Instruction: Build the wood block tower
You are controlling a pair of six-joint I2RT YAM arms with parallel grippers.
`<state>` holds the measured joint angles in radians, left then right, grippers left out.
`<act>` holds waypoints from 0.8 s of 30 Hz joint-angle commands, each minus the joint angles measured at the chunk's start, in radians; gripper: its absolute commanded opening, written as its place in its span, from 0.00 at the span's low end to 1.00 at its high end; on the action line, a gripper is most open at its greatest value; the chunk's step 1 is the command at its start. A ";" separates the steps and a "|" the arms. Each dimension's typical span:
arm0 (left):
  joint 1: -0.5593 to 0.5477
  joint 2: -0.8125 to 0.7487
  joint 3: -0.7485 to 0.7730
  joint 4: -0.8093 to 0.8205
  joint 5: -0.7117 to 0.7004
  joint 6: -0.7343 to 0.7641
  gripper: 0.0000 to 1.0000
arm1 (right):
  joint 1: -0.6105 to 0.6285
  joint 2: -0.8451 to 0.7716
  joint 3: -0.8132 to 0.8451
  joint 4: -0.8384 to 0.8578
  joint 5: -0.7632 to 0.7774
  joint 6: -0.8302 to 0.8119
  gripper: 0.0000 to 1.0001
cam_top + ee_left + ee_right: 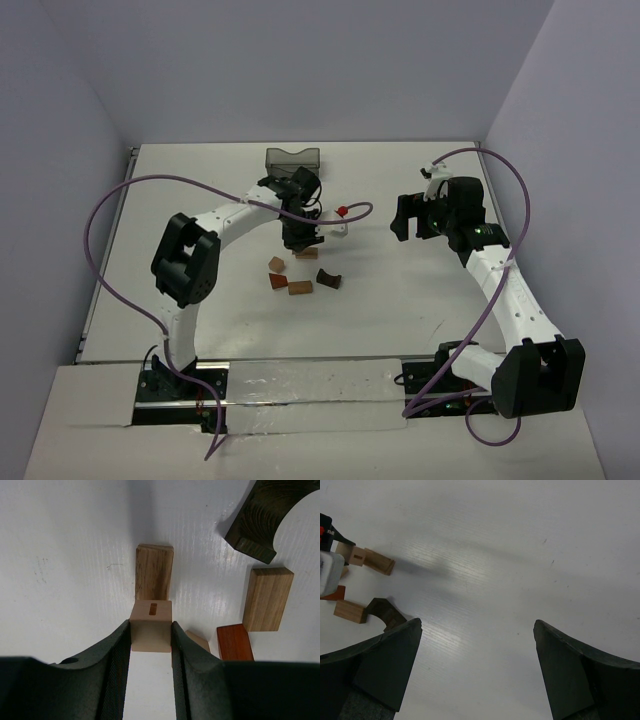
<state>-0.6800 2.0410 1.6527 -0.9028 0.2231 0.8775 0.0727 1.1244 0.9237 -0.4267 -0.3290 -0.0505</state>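
Left wrist view shows your left end effector [151, 628] clamped on a tan cube [150, 619] mid-tabletop [400, 300]. Just beyond it lies a tan bar [154, 571], long axis pointing away. To the right sit a reddish wedge [234, 642], a second bar [267, 599] and a dark arch [255, 517]. Your right end effector [477, 630] gapes over bare surface at right, well apart. The bin [292, 157] sits at the far edge.

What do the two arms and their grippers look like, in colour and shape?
Both the left arm and the right arm have white links with bulky black joint housings. A purple cable loops along each. The left gripper and right gripper have dark, curved fingers.
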 commanded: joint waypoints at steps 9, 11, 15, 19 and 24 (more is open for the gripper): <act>0.002 0.040 0.062 0.003 0.042 0.046 0.24 | -0.008 0.002 0.002 0.032 0.013 -0.012 1.00; 0.002 0.041 0.064 0.004 0.039 0.048 0.24 | -0.008 0.002 0.003 0.032 0.015 -0.011 1.00; 0.002 0.047 0.067 0.007 0.035 0.048 0.25 | -0.007 0.004 0.001 0.033 0.012 -0.012 1.00; 0.002 0.050 0.071 0.001 0.036 0.048 0.25 | -0.008 0.008 0.001 0.032 0.013 -0.012 1.00; 0.002 0.051 0.070 0.004 0.033 0.046 0.27 | -0.008 0.009 0.003 0.034 0.013 -0.012 1.00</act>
<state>-0.6792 2.0808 1.6768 -0.9012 0.2260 0.9031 0.0727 1.1301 0.9237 -0.4248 -0.3248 -0.0505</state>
